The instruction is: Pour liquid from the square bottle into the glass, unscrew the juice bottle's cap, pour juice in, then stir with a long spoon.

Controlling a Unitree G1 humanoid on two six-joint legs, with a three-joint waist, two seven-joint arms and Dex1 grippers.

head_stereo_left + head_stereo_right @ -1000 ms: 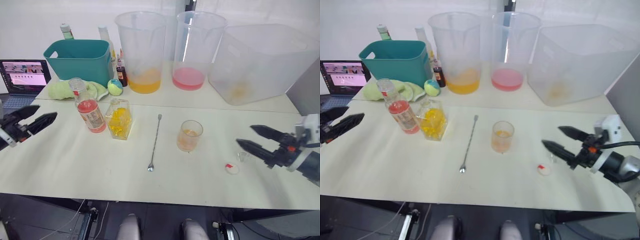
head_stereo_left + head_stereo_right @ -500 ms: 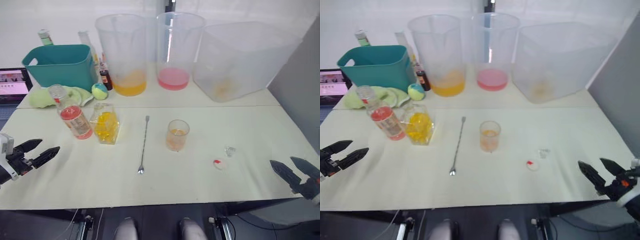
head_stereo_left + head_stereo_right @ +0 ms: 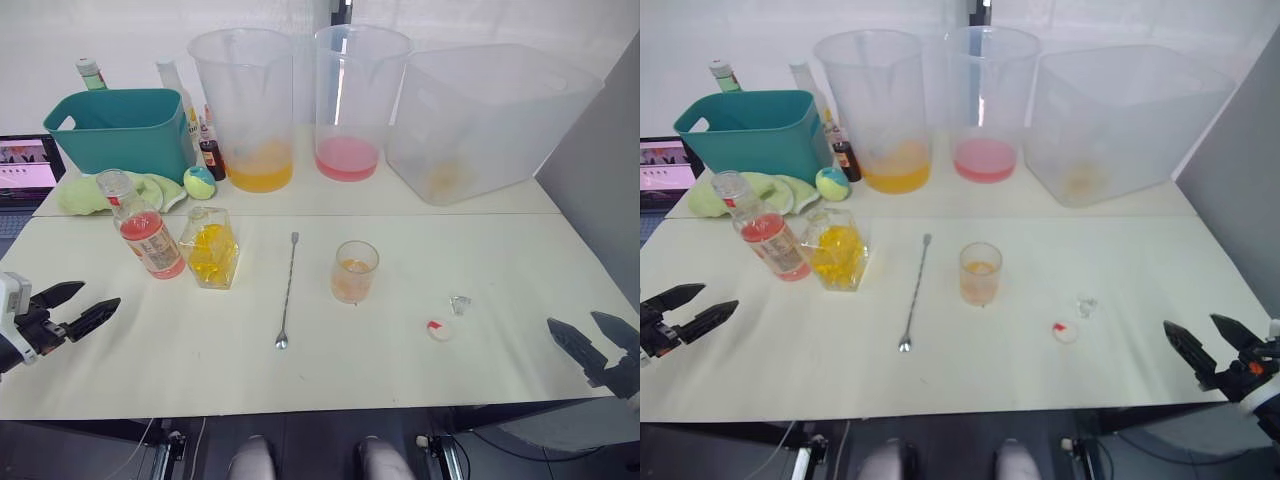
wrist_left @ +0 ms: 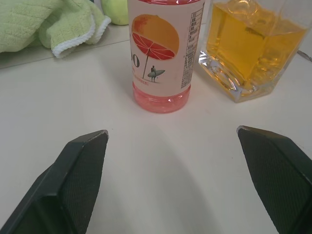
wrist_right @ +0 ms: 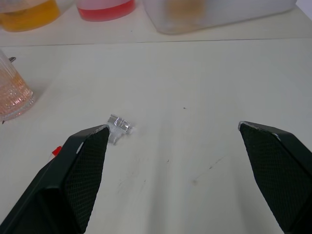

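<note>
Altogether: several bottles; one glass (image 3: 354,271).

3 plastic buckets (image 3: 250,105), 1 glass (image 3: 354,272), 1 long spoon (image 3: 288,292), 1 cap (image 3: 437,330)

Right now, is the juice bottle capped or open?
Open. The juice bottle stands upright with a bare neck; the cap lies on the table right of the glass.

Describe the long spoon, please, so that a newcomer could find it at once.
Start from the tall bucket holding orange liquid at the back. In front of it, the long spoon lies flat between the square bottle and the glass. It is thin, silver metal, with a tiny bowl at its near end.
</note>
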